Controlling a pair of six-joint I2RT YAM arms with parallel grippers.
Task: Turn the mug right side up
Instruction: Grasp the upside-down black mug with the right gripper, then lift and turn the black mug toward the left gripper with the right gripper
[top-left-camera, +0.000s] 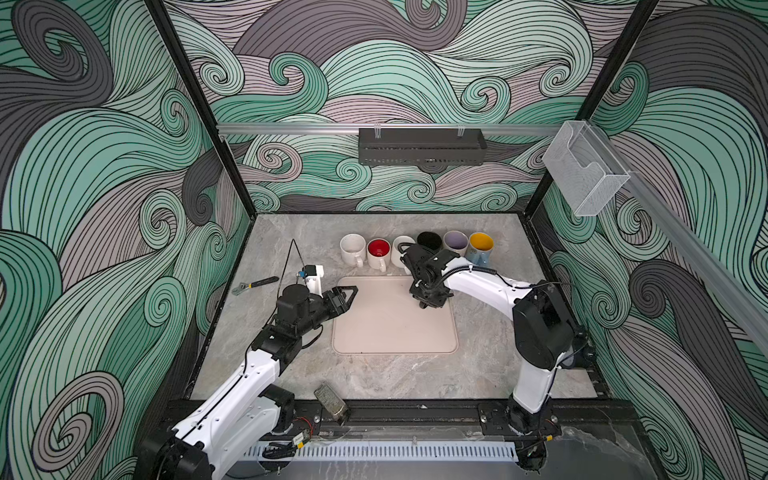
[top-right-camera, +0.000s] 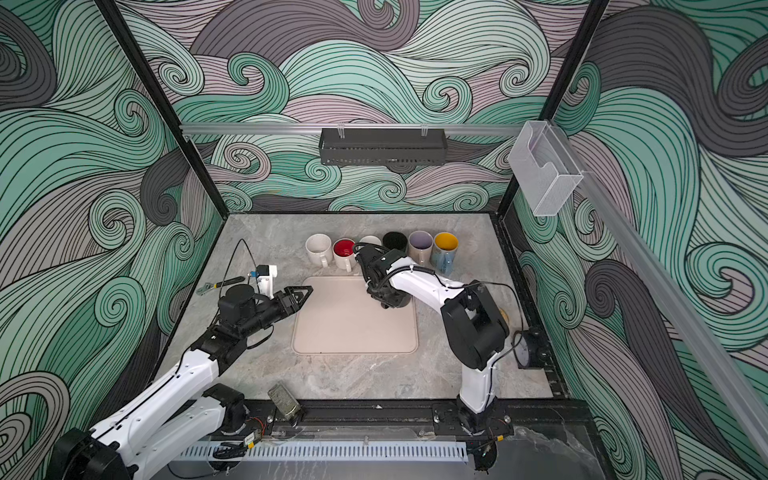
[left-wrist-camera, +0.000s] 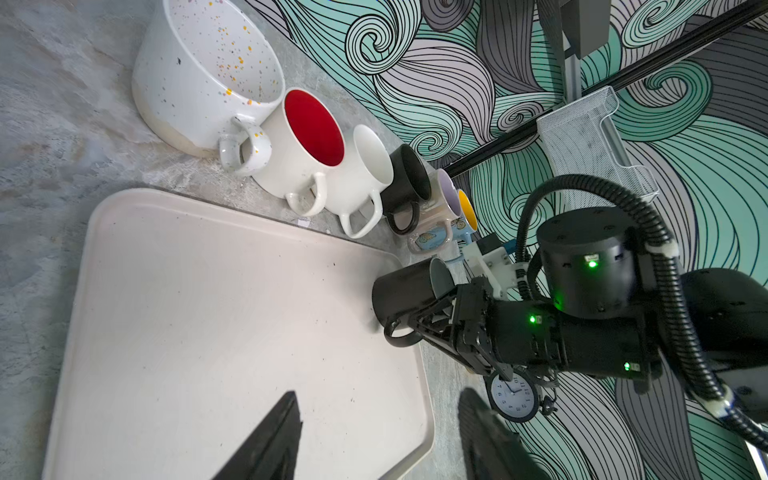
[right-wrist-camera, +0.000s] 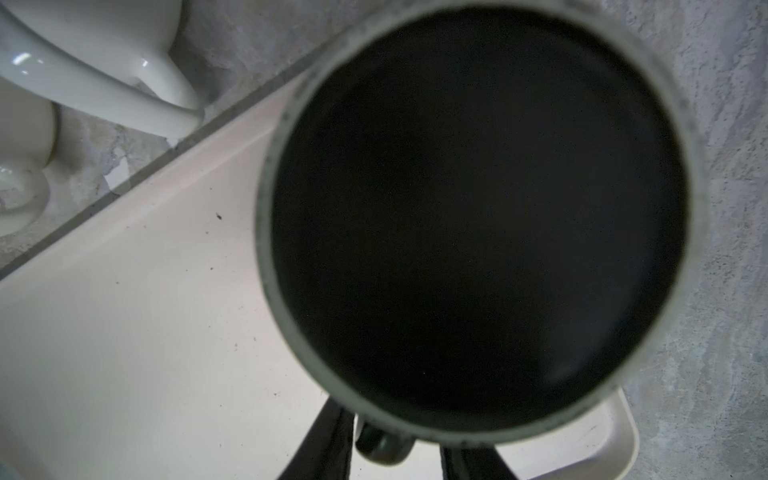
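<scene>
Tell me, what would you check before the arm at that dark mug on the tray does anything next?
1. Dark mug opening faces up: no.
2. Its rim fully down on the tray: cannot tell.
3. Right gripper straddles the handle: ok.
4. Grip on the handle tight: not yet.
5. Left gripper open, empty, away from the mug: ok.
6. Row of six mugs upright, clear of the dark mug: ok.
</scene>
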